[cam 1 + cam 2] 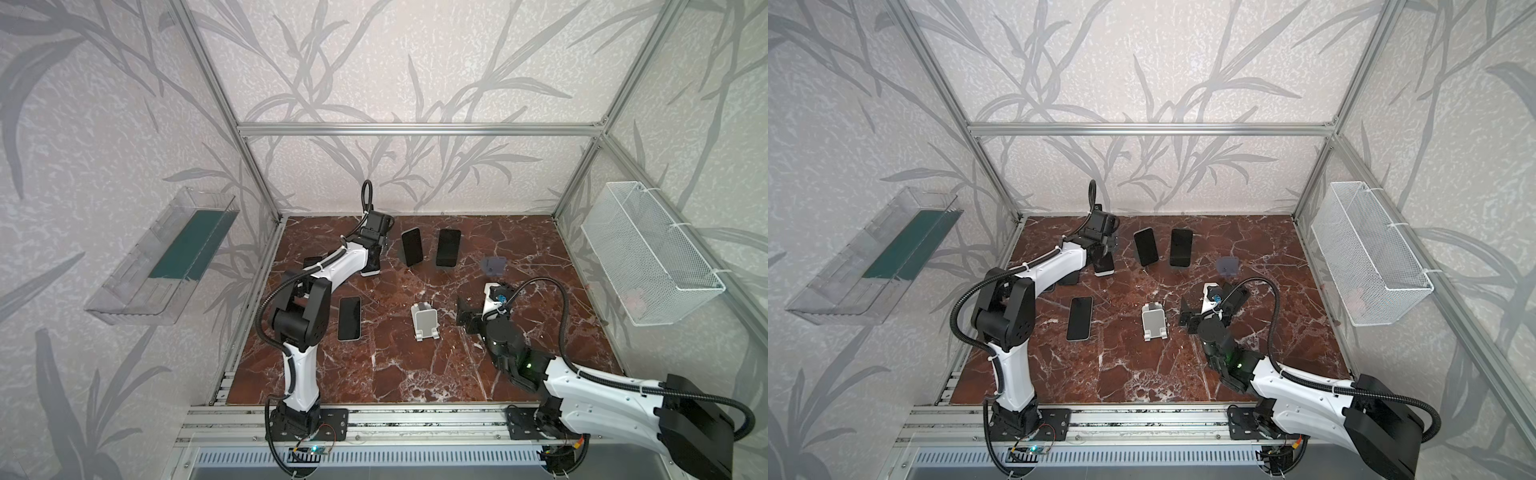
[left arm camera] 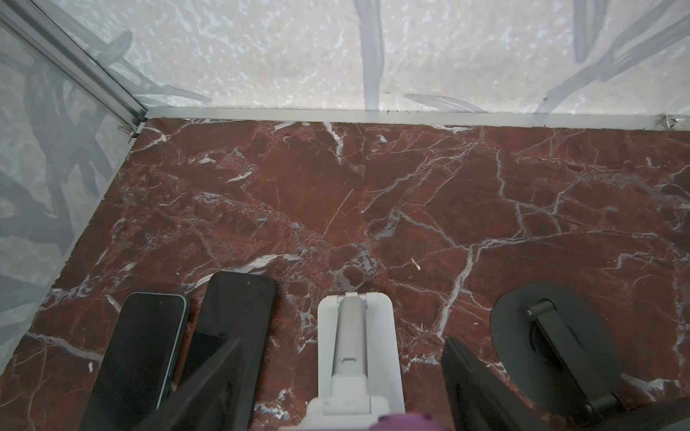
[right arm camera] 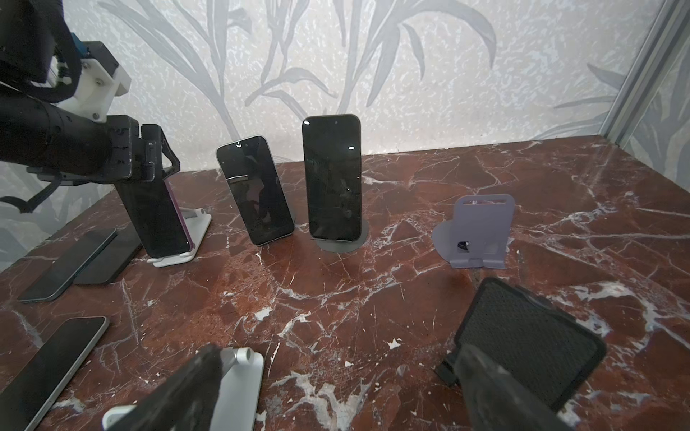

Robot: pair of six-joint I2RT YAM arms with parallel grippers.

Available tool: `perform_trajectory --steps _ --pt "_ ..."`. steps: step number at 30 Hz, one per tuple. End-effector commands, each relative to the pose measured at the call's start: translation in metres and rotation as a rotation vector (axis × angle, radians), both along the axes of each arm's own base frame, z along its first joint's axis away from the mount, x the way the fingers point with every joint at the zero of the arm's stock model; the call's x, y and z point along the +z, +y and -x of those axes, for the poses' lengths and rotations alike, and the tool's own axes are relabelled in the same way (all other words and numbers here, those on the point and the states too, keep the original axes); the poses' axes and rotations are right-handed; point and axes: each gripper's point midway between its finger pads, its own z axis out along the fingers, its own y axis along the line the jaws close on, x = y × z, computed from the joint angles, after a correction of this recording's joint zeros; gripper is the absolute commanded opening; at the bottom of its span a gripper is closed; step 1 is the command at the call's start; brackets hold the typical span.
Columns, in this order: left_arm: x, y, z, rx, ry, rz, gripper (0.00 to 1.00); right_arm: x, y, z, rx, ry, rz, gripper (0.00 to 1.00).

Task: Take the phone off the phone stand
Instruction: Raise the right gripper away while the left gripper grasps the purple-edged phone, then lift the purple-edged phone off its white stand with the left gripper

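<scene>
While left gripper (image 3: 149, 164) straddles phone (image 3: 160, 220), mid-left of right wrist view: cannot tell if pinching.
Right gripper (image 3: 347, 324): spread, empty.
Risk: loose hold could drop phone, or drag white stand (image 3: 186, 255) along.

a clear plastic bin (image 1: 124, 270) (image 1: 851, 270) is mounted on the left wall, and a dark green sheet (image 1: 195, 245) (image 1: 905, 245) is laid along its floor. a white wire basket (image 1: 648, 257) (image 1: 1366, 253) is hung on the right wall. the floor of the cell is formed by a red-brown marble tabletop (image 1: 374, 365) (image 1: 1121, 365) veined in white. it is enclosed by an aluminium frame (image 1: 415, 129) (image 1: 1142, 129), and pale wallpaper (image 1: 374, 62) (image 1: 1100, 62) printed with grey leaves is seen behind.
</scene>
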Motion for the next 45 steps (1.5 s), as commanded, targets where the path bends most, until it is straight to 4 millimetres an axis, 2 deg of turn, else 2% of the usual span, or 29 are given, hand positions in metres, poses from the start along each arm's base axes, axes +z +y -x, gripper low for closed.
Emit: perform_trajectory --steps 1,6,11,15,24,31,40,45 --pt "-0.007 0.001 0.002 0.008 0.038 0.029 0.76 0.010 -0.008 0.000 -0.035 -0.040 -0.034 0.97" --pt "-0.006 -0.001 0.005 0.000 0.031 0.056 0.69 0.013 -0.011 0.001 -0.040 -0.051 -0.035 0.97" --pt "-0.003 0.000 0.008 0.006 0.027 0.055 0.66 0.016 -0.010 0.001 -0.033 -0.061 -0.029 0.96" --pt "0.006 -0.006 0.011 -0.023 0.021 0.076 0.56 0.023 -0.014 0.003 -0.040 -0.078 -0.025 0.95" --pt "0.038 -0.013 0.016 -0.044 -0.048 0.133 0.53 0.021 -0.009 0.002 -0.022 -0.069 -0.019 0.95" --pt "0.048 -0.018 0.020 -0.090 -0.047 0.134 0.51 0.019 -0.004 0.001 0.000 -0.061 -0.017 0.95" --pt "0.055 -0.014 0.041 -0.103 -0.043 0.127 0.48 0.009 0.005 -0.003 0.016 -0.035 0.011 0.95" --pt "0.067 -0.018 0.059 -0.131 -0.044 0.138 0.46 0.009 0.007 -0.004 0.020 -0.033 0.014 0.95"
